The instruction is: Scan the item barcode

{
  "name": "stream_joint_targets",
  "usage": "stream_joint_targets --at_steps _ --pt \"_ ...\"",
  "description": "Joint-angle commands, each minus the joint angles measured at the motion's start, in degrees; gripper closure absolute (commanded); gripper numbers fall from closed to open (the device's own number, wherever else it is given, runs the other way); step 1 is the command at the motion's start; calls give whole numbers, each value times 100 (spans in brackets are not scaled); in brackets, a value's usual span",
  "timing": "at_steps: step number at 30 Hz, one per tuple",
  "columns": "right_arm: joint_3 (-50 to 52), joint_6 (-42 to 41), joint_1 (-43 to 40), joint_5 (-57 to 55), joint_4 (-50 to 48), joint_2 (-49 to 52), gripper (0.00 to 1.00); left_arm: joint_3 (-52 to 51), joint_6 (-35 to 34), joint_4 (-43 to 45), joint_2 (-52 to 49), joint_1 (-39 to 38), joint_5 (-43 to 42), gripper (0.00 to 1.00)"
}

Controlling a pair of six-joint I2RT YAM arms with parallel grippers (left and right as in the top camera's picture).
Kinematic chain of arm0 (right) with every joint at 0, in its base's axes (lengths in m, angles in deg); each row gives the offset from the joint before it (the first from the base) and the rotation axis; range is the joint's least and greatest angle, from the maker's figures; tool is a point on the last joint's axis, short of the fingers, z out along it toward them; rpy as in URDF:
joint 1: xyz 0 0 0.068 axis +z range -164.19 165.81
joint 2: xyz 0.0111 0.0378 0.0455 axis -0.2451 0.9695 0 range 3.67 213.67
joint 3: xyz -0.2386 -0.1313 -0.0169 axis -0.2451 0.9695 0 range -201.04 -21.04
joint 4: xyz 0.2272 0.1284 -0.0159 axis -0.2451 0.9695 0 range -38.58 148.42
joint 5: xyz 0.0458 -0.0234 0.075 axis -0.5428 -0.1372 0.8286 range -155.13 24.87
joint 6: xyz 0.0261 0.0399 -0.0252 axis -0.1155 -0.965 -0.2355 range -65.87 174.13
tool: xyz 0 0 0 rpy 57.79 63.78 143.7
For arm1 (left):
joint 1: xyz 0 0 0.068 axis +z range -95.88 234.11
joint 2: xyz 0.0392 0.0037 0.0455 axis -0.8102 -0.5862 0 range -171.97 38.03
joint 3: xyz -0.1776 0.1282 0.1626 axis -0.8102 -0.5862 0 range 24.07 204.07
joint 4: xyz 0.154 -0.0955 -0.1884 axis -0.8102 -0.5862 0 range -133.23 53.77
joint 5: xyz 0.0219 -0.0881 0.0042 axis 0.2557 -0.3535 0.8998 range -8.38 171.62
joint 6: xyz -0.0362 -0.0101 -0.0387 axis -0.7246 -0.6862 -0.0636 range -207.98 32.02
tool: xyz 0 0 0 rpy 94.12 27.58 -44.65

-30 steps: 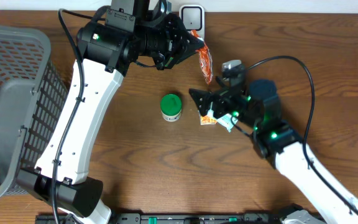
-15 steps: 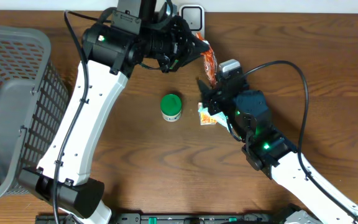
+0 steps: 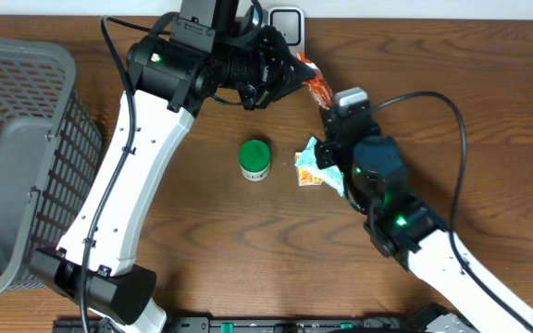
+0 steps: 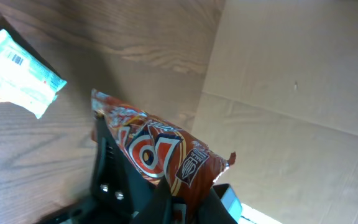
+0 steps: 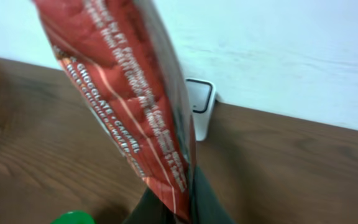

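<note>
Right wrist: glossy red snack packet [image 5: 135,93], white lettering; left hand [image 3: 294,67] and right hand [image 5: 188,205] both pinching it.

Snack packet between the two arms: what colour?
The packet is red with white lettering, clearest in right wrist view.

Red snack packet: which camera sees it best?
The left wrist view: the red snack packet shows its printed front almost whole. The right wrist view is closer, but cuts off the packet at the top. Overhead, the packet is just a small, far-off strip.
</note>
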Motion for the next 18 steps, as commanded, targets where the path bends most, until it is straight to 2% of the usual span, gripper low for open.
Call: stream_joint_targets --at_steps 1,5,6,8,10,13,18 --pt "-44 -286 -155 -487 428 -684 99 -37 -59 35 -31 50 125 83" --pt "-44 -516 -507 -997 1333 -1333 99 -37 -37 33 -31 50 210 48" --pt "-44 -566 -608 -1233 1547 -1453 99 -37 -31 33 -31 50 210 35" --pt "-44 -699 -876 -1821 2020 -1692 99 -37 85 52 -31 48 214 23" --pt "-44 -839 -1239 -2426 2503 -1827 99 -37 295 68 -31 37 286 22" --pt "-42 -1156 -1908 -3134 3077 -1827 99 -37 695 57 -31 -66 868 21" --pt "4 -1954 -3327 -3261 3464 -1394 99 -37 1305 -87 -31 -398 2260 21"
